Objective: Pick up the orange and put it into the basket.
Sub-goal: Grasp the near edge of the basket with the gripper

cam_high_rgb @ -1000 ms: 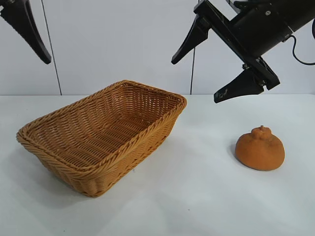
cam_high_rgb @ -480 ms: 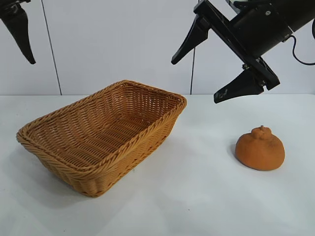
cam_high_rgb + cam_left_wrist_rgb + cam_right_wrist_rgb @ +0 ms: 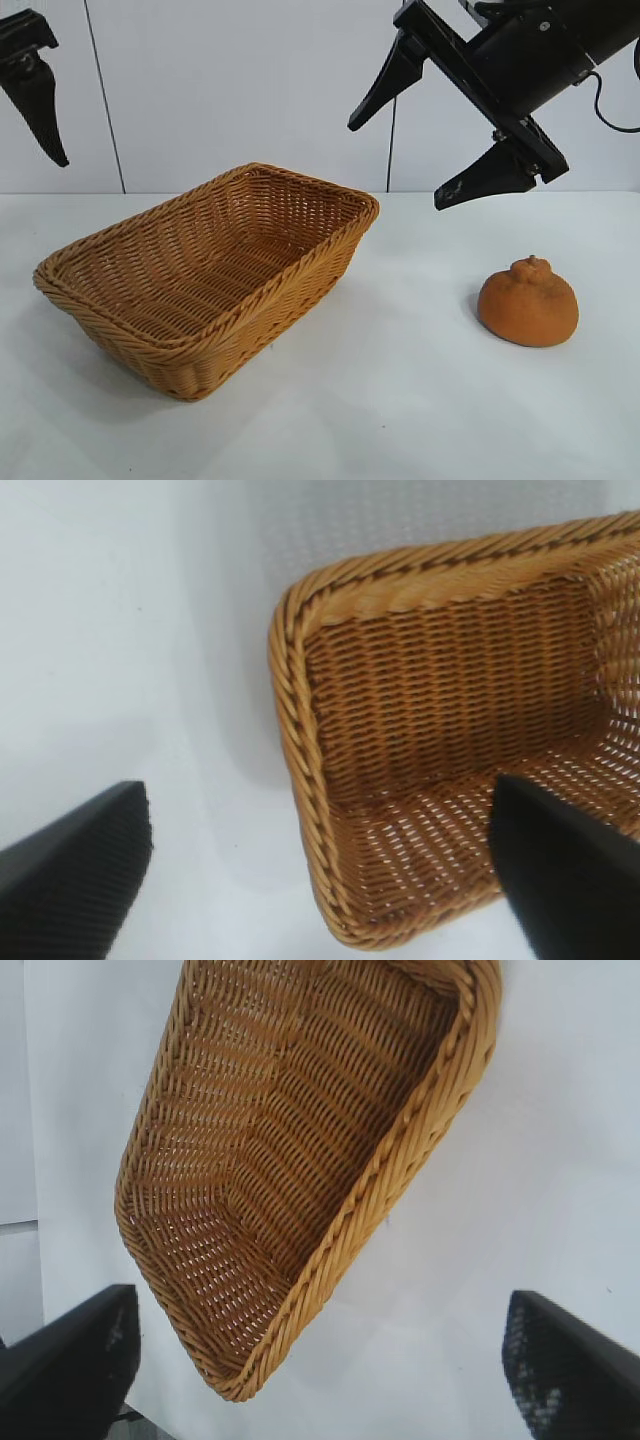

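**Two open pincers, one orange, one basket**

Both pincers stood wide open and held nothing. One right pincer hung high over the table, between the basket and the orange, tilted downward; its two black fingers were long, tapered and far apart. One left pincer was at the upper left edge of the exterior view, above the table beside the basket; only a part of it showed there. In the left wrist view its two dark fingertips were blurred, and one corner of the basket lay between them below.

One orange rested on the white table, on the right side, well apart from the basket and below the right pincer, touching neither. It was squat and round, with a small knobby bump on top; its skin was dull orange-brown, matte and a little rough.

One basket stood on the left half of the table. It was rectangular, woven from tan-orange wicker, with flared sides and a thick braided rim. Inside it had nothing. The weave was tight on the walls and more open on the bottom.
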You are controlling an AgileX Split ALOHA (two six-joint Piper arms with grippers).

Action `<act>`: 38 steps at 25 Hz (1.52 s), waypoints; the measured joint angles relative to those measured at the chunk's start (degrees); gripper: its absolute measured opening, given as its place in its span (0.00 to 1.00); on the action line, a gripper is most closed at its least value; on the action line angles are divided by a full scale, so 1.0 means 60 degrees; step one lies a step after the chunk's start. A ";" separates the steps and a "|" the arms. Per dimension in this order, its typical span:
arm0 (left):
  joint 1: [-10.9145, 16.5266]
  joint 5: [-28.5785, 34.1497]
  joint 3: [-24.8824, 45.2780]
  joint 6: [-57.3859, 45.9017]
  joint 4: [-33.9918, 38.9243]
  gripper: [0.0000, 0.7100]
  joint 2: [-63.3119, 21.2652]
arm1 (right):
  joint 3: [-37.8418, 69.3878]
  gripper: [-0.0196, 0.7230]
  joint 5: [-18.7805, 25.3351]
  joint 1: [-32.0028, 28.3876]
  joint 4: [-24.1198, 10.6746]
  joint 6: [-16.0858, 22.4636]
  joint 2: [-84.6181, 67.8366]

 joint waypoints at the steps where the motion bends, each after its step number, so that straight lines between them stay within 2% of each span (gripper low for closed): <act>1: 0.0000 -0.0160 0.0099 0.0000 -0.0094 0.91 0.0000 | 0.0000 0.93 0.0000 0.0000 0.0000 0.0000 0.0000; 9: -0.0012 -0.0932 0.0373 0.0011 -0.0298 0.91 0.0293 | 0.0000 0.93 0.0000 0.0000 0.0000 0.0000 0.0000; 17: -0.0012 -0.1271 0.0373 0.0406 -0.0473 0.91 0.1974 | 0.0000 0.93 0.0000 0.0000 0.0000 0.0000 0.0000; 24: -0.0012 -0.2789 0.0373 0.0417 -0.0483 0.91 0.3646 | 0.0000 0.93 -0.0055 0.0000 -0.0002 0.0000 0.0000; 32: -0.0012 -0.3044 0.0381 0.0426 -0.0511 0.90 0.4299 | 0.0000 0.93 -0.0065 0.0000 -0.0002 0.0000 0.0000; 35: -0.0012 -0.3008 0.0381 0.0426 -0.0523 0.76 0.4299 | 0.0000 0.93 -0.0065 0.0000 -0.0002 0.0000 0.0000; 38: -0.0012 -0.2726 0.0381 0.0426 -0.0533 0.49 0.4299 | 0.0000 0.93 -0.0065 0.0000 -0.0014 0.0000 0.0000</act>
